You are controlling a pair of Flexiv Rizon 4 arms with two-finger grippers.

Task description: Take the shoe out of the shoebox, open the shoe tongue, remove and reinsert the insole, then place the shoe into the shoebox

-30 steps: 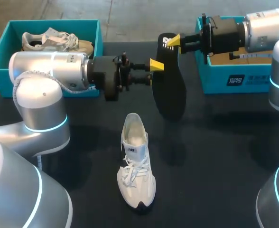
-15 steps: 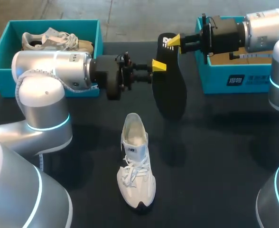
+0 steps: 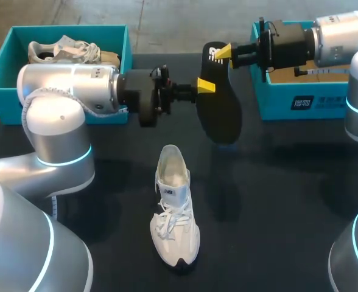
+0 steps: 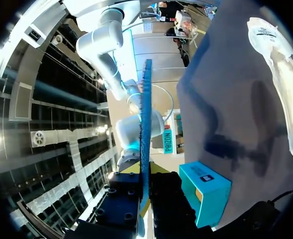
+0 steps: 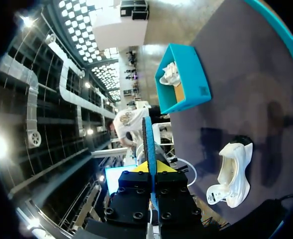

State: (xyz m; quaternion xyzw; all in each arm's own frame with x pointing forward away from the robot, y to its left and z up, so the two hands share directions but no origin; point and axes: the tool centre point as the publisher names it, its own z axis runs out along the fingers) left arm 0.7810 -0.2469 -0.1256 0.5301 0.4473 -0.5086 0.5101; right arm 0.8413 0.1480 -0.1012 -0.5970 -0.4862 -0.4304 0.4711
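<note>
A black insole (image 3: 218, 109) hangs in the air above the table, between my two grippers. My right gripper (image 3: 223, 52) is shut on its upper end. My left gripper (image 3: 204, 85) is shut on its side edge. In the left wrist view the insole (image 4: 145, 114) shows edge-on as a blue strip running out from between my left gripper's (image 4: 145, 199) fingers. The right wrist view shows the same strip (image 5: 148, 134) pinched in my right gripper (image 5: 151, 172). The white shoe (image 3: 175, 213) lies on the dark table below the insole, mouth open, toe toward the front edge.
A teal shoebox (image 3: 2, 61) at the back left holds a second, beige shoe (image 3: 69, 52). Another teal shoebox (image 3: 288, 100) stands at the back right, under my right arm. The dark table surface lies around the white shoe (image 5: 233, 174).
My left gripper has slid right against the insole's side edge and closed on it. The insole's lower end has lifted slightly. The right gripper has kept still.
</note>
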